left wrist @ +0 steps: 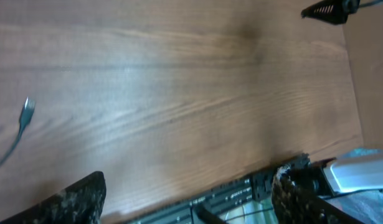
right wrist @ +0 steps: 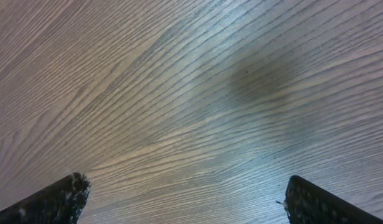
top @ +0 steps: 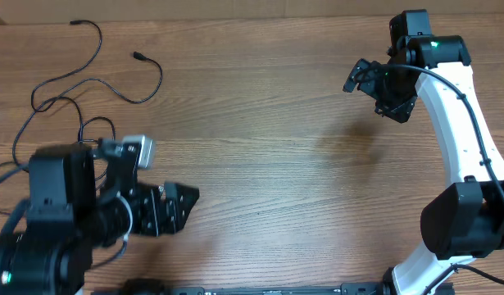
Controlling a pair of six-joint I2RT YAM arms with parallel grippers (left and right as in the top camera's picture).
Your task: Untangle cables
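The cables [top: 88,78] lie in loose black loops on the wooden table at the far left, with one small plug end [top: 138,56] pointing towards the middle. My left gripper [top: 182,209] hovers near the front left, right of the loops and apart from them. It is open with bare wood and part of the black rail between its fingers [left wrist: 79,199]. In the left wrist view one cable plug end [left wrist: 26,112] shows at the left edge. My right gripper [top: 370,90] is at the far right, open over bare wood [right wrist: 186,182], far from the cables.
The left arm's body [top: 55,221] covers the table's front left corner and part of the loops. The right arm [top: 456,147] arches along the right edge. A black rail [left wrist: 235,193] runs along the table's front edge.
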